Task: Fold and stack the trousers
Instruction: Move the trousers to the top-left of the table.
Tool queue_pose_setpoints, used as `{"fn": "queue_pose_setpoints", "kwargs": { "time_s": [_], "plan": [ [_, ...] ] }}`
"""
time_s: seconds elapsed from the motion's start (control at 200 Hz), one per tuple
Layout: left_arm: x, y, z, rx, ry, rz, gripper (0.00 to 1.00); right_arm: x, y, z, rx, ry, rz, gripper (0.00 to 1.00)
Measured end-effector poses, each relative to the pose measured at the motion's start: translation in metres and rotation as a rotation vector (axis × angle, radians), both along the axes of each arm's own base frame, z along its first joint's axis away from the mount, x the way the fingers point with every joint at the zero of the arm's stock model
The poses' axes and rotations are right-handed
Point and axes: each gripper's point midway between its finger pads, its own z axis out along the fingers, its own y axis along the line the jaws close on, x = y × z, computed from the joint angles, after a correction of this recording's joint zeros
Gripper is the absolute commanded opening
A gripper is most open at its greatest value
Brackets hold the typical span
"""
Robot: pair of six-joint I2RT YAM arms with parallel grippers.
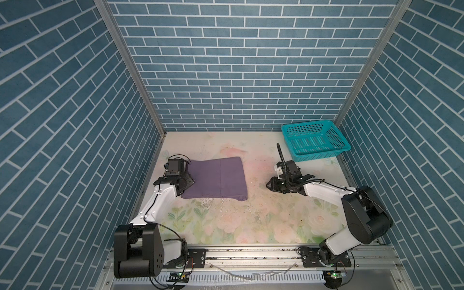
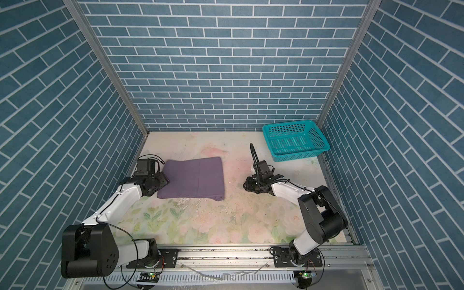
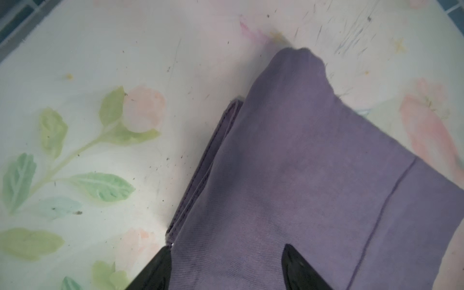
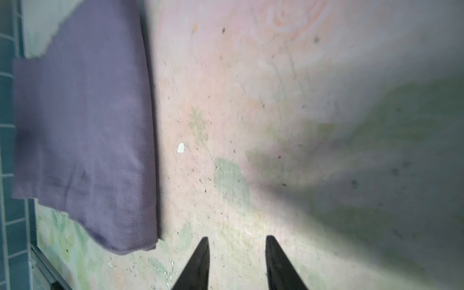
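In the left wrist view the trousers [image 3: 313, 175] run off the frame, and only the fingertips of the left gripper [image 3: 227, 246] show. The right wrist view is smeared: the surface [image 4: 351, 150] blurs to grey, and the right gripper [image 4: 237, 236] is likewise cut off. In both top views the left gripper's body hides the trousers' edge beneath it.

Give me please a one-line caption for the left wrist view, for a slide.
The left gripper, jaws open, above the edge of the folded purple trousers lying flat on the floral table.
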Motion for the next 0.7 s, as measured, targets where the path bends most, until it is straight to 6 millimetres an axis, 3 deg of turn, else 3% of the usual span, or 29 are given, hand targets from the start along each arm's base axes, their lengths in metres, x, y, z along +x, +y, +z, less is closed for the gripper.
{"fn": "queue_pose_setpoints", "kwargs": {
  "time_s": [0.245,0.375,0.555,0.7],
  "plan": [
    [-0.002,-0.001,-0.015,-0.024,0.041,0.004,0.72,-0.005,0.060,-0.004,-0.013,0.008,0.157,0.46],
    [-0.004,0.007,-0.022,-0.034,0.049,0.031,0.70,-0.001,0.074,-0.016,-0.005,0.034,0.174,0.46],
    [-0.009,0.017,-0.037,-0.056,0.075,0.073,0.65,0.008,0.090,-0.023,0.021,0.060,0.186,0.33],
    [-0.003,0.018,-0.045,-0.073,0.075,0.084,0.52,0.016,0.102,-0.025,0.044,0.071,0.191,0.30]
  ]
}}
